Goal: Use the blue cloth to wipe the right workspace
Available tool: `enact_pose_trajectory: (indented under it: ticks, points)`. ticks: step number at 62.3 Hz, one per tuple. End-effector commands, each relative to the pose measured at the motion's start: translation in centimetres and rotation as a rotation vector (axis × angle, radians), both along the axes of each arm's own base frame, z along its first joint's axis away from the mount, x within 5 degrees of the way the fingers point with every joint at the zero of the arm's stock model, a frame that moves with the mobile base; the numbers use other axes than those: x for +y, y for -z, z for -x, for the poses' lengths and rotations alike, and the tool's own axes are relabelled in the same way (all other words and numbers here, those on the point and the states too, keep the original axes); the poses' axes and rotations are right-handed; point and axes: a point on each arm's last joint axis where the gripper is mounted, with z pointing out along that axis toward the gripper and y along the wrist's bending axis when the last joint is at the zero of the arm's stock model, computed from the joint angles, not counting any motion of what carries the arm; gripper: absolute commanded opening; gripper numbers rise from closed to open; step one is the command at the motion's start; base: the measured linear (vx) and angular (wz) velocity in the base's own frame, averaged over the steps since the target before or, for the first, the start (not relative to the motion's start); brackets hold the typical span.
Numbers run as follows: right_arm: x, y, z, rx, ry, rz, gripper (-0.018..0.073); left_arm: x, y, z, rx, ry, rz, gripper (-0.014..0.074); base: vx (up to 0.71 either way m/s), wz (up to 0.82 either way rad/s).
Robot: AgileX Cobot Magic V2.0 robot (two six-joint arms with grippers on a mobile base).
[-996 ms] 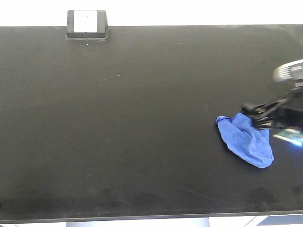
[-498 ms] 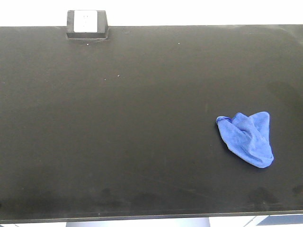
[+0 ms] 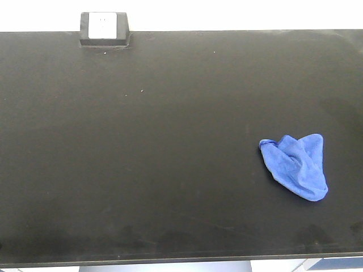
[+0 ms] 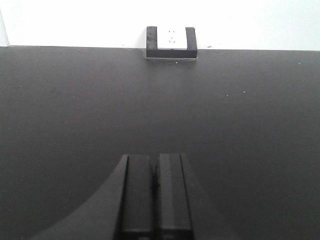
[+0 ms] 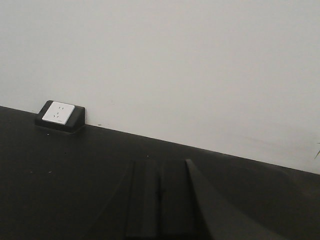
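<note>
Gone from the front view is the right arm that reached the cloth's edge 1 second ago; nothing has shifted in the last half second. The blue cloth (image 3: 297, 166) lies crumpled and untouched on the right workspace (image 3: 170, 158), towards its right side and nearer the front edge, well apart from the small black box (image 3: 104, 28) at the back wall. Each wrist view shows its own gripper, left gripper (image 4: 155, 185) and right gripper (image 5: 160, 200), with fingers pressed together, holding nothing.
</note>
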Motion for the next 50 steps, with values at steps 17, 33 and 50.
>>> enact_pose_trajectory:
  ticks: [17,33,50]
  points:
    - [-0.8,4.8,-1.4,0.093,0.102,0.038,-0.0008,-0.1,0.2,-0.1,-0.068,0.015,0.009,-0.0006,0.00,0.00]
    - [-1.3,11.8,-0.5,-0.017,0.143,-0.038,-0.0008,-0.1,0.2,-0.1,-0.068,0.015,0.009,-0.0006,0.00,0.00]
    - [-1.3,15.4,0.7,-0.115,0.142,-0.076,-0.0008,-0.1,0.2,-0.1,-0.068,0.015,0.009,-0.0006,0.00,0.00]
